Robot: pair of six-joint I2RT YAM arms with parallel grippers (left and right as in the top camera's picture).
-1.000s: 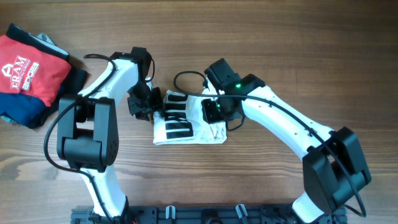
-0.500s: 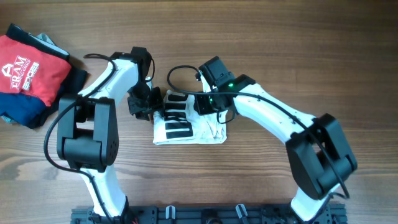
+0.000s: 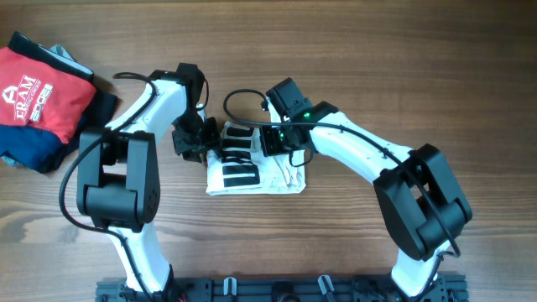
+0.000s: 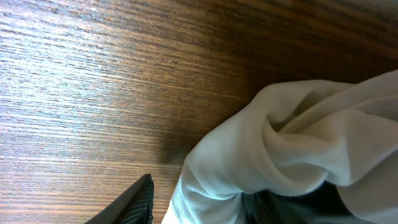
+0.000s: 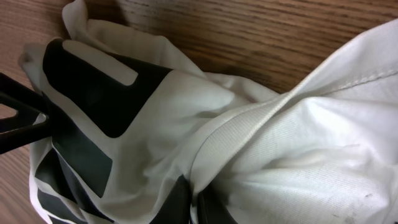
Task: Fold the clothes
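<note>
Lying crumpled mid-table (image 3: 352,67) in the overhead view, the white garment (image 3: 252,172) with black stripes has the left gripper (image 3: 201,144) at its left edge and the right gripper (image 3: 281,151) on its upper edge. A red and blue clothes pile (image 3: 38,101) sits far left. The left wrist view shows jaws pinching a bunched white fold over the wood. In the right wrist view, fabric gathers into closed jaws.

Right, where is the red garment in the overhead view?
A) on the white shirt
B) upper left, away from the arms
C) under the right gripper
B: the red garment lies at the upper left, well apart from the white shirt.
</note>
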